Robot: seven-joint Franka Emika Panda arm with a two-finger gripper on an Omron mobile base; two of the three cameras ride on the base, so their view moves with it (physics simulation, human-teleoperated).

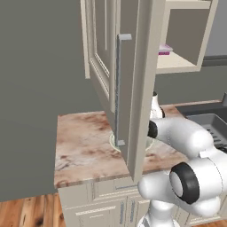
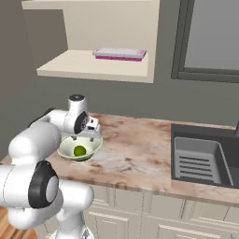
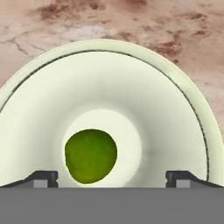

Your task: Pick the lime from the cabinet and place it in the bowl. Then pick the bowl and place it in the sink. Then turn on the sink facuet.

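The lime [image 3: 91, 155] lies in the bottom of the pale bowl [image 3: 183, 83], a little left of its centre. My gripper [image 3: 112, 177] hangs just above the bowl, open, its fingertips [image 3: 41, 177] wide apart and touching nothing. In the right base view the bowl [image 2: 95, 146] sits on the marble counter at the left, with the lime [image 2: 80, 151] inside and the gripper [image 2: 87, 136] over its far rim. The cabinet [image 1: 133, 88] stands open above. The dark sink [image 2: 179, 140] lies to the right. A sliver of the sink faucet [image 1: 225, 99] shows at the frame's edge.
The cabinet's open door [image 1: 122, 93] hangs over the counter and hides most of the bowl in the left base view. A flat pink and white box [image 2: 119, 53] lies on the cabinet shelf. A ribbed grey tray [image 2: 198, 161] sits inside the sink. Bare marble counter [image 2: 135, 154] separates bowl and sink.
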